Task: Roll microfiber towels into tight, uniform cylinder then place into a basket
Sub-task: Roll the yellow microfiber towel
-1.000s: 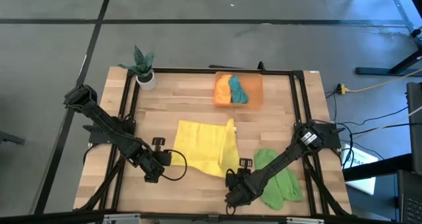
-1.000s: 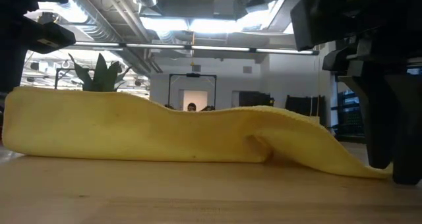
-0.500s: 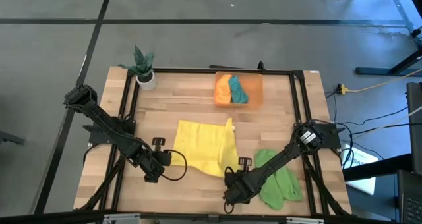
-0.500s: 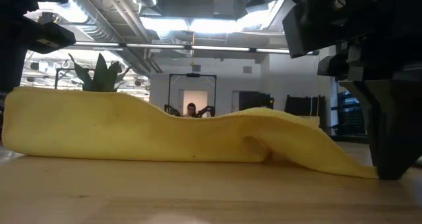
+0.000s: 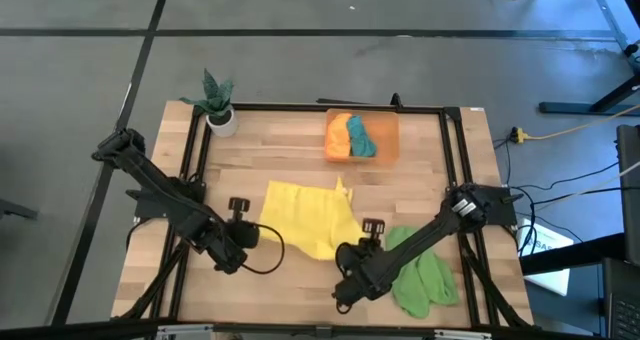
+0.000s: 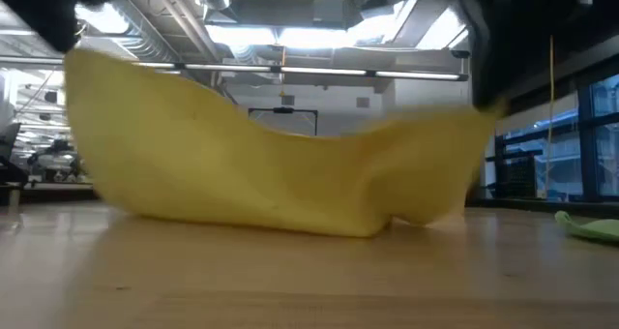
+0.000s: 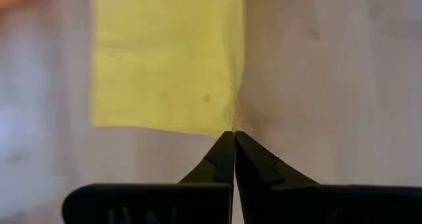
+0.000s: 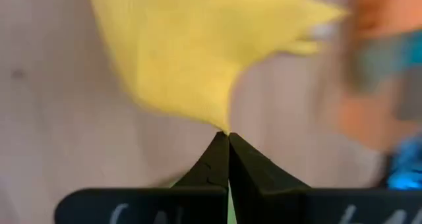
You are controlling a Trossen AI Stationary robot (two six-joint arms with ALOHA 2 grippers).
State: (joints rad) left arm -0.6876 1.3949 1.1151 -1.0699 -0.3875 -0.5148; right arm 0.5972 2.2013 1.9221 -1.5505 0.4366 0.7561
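Note:
The yellow towel (image 5: pixel 305 220) lies mid-table, its two near corners raised and its sagging middle (image 6: pixel 290 208) on the wood. My left gripper (image 7: pixel 234 133) is shut on the near left corner, and my right gripper (image 8: pixel 228 136) is shut on the near right corner. In the high view the left gripper (image 5: pixel 257 235) and the right gripper (image 5: pixel 346 254) stand at the towel's near edge. The orange basket (image 5: pixel 388 130) at the far edge holds an orange and a teal towel. A light green towel (image 5: pixel 420 275) lies crumpled at the near right. My left gripper pinches the yellow towel's near left corner (image 7: pixel 231 125) between its two fingertips, coming slanting down from the near left. That corner (image 6: pixel 82 63) is lifted off the table. My right gripper pinches the near right corner (image 8: pixel 221 122) between its fingertips, slanting down from the near right. That corner (image 6: pixel 484 116) is raised, and the cloth sags between the two holds.
A white pot with a green plant (image 5: pixel 218 108) stands at the far left corner. A black frame rail (image 5: pixel 300 107) runs round the table. Bare wood (image 5: pixel 260 160) shows between the yellow towel and the far edge.
My right gripper has shut on the yellow towel's near right corner. Both grippers have then gone up, lifting the two near corners clear of the table. The towel's near edge now hangs in a sagging curve, while its middle and far part stay on the wood.

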